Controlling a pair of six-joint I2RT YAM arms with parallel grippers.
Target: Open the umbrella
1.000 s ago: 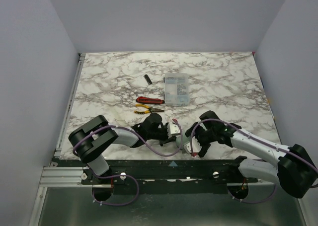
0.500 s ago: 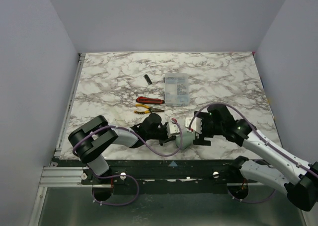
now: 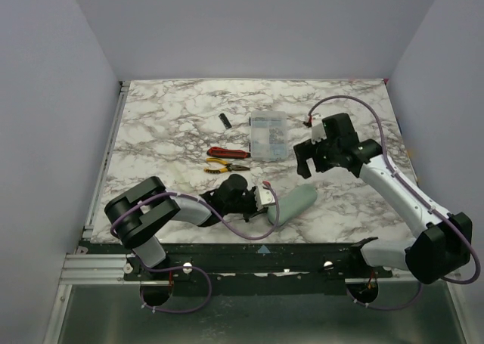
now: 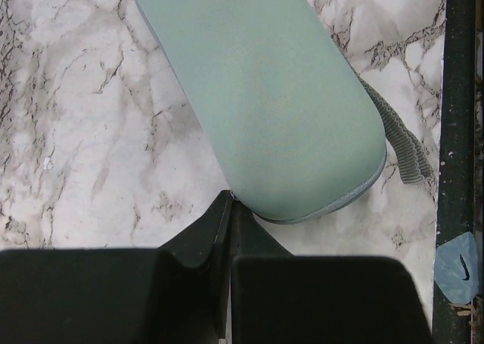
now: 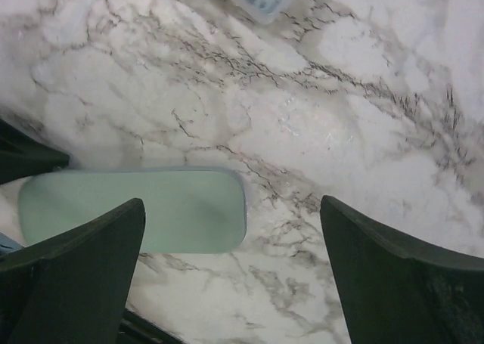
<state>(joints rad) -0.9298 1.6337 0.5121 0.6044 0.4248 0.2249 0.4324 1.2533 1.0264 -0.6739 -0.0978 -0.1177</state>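
- Lying on the white marble-patterned tabletop [image 3: 166, 125] at its near edge is the mint-green tube-shaped fabric case of the umbrella [image 3: 293, 204], flat and closed. No canopy, shaft or handle shows.
- The left tool [image 4: 229, 215] has its jaws pressed together, tips touching the case's rounded end. Whether they pinch a zipper tab cannot be told.
- The right tool [image 3: 318, 159], which was down at the case a second ago, has let go and lifted away toward the far right. Its jaws are spread wide, holding nothing.
- Judgement: the case has only been repositioned, and the umbrella must still come out before it can open.
- Farther back lie yellow-handled pliers [image 3: 224, 165], a red-handled tool [image 3: 227, 153], a clear plastic parts box [image 3: 268, 134] and a small black object [image 3: 224, 120], all well apart from the case and blocking nothing.
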